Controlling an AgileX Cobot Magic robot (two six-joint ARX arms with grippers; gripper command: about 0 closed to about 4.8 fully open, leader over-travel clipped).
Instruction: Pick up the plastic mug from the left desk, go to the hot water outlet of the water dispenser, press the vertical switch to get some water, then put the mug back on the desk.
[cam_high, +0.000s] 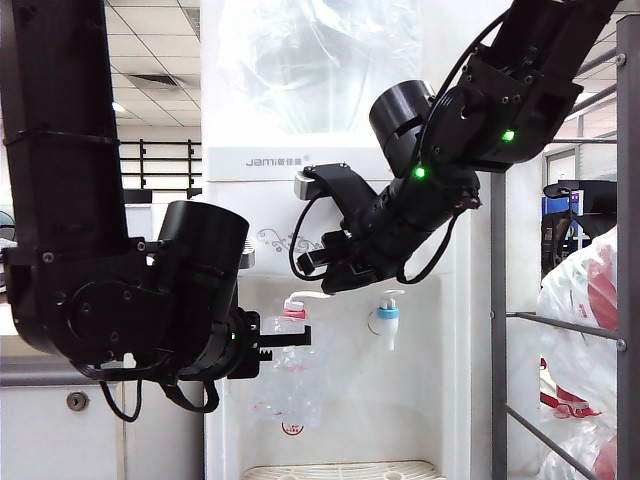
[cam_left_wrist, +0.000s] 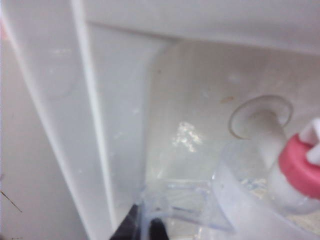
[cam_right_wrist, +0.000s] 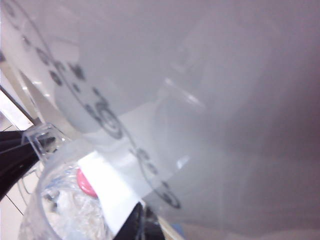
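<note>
At lower left, the left gripper (cam_high: 285, 345) is clamping the plastic mug (cam_high: 290, 375) by its handle under the hot water outlet (cam_high: 294, 312). At centre, the right gripper (cam_high: 328, 272), fingers together, is bearing on the vertical switch (cam_high: 312, 296); press straight, keeping the mug steady.

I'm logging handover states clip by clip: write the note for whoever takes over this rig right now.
Left hand: shut on the handle of the plastic mug, holding it under the hot water outlet, inside the water dispenser recess.
Right hand: shut, holding nothing, fingertips just above the vertical switch; contact cannot be confirmed.
Done: mug picked up and brought to the red-collared tap; its rim is right at the spout in the left wrist view. The mug may already hold some water, but I cannot tell.
Left: press the switch, fill, release, then set the mug back on the left desk.
</note>
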